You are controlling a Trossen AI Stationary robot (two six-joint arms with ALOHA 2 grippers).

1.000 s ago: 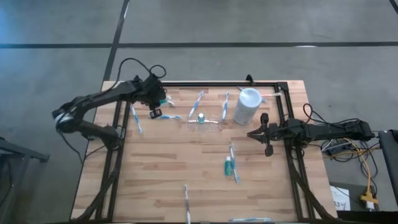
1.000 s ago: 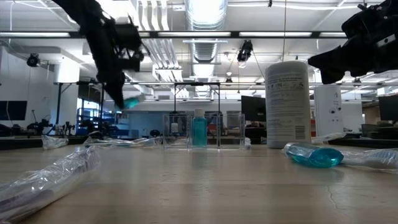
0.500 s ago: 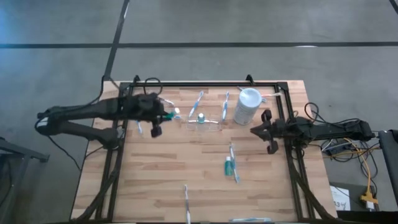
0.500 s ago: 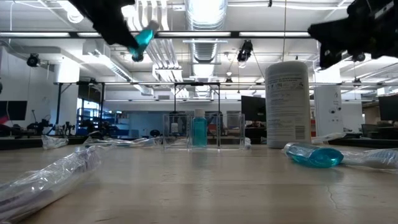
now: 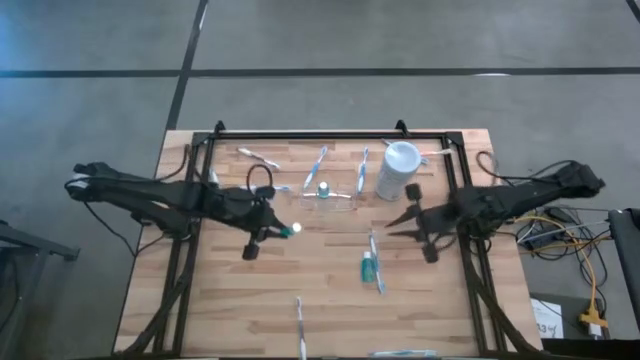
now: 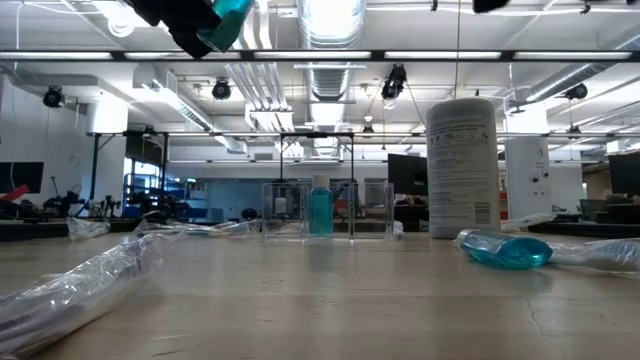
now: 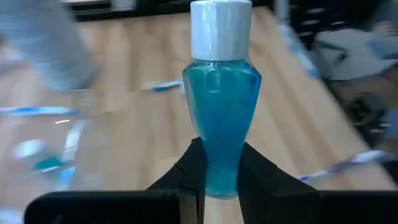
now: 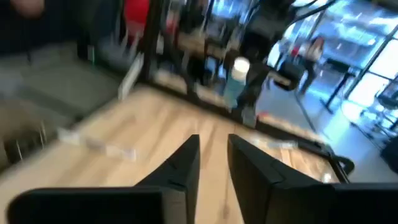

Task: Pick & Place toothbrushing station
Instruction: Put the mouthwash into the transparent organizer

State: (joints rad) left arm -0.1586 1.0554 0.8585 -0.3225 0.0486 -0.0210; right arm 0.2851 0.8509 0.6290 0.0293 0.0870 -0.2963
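A teal tube (image 7: 219, 112) with a white cap is being grasped by its lower end between the fingers of the left hand (image 7: 217, 180), held above the counter (image 5: 300, 270) near the middle of its left half. Two more teal tubes are being seen: one lying on the counter (image 5: 368, 266) nearer the front, beside a toothbrush (image 5: 377, 262), and one standing inside the clear holder (image 5: 327, 195) farther back. About nine pale toothbrushes can be counted in the high view, scattered front to back, though the thin ones are hard to tell apart. One white cylindrical cup (image 5: 397, 170) is standing upright toward the far right, just beside the holder. The right hand (image 5: 410, 222) is being held over the counter near the cup, its fingers slightly parted and grasping nothing.
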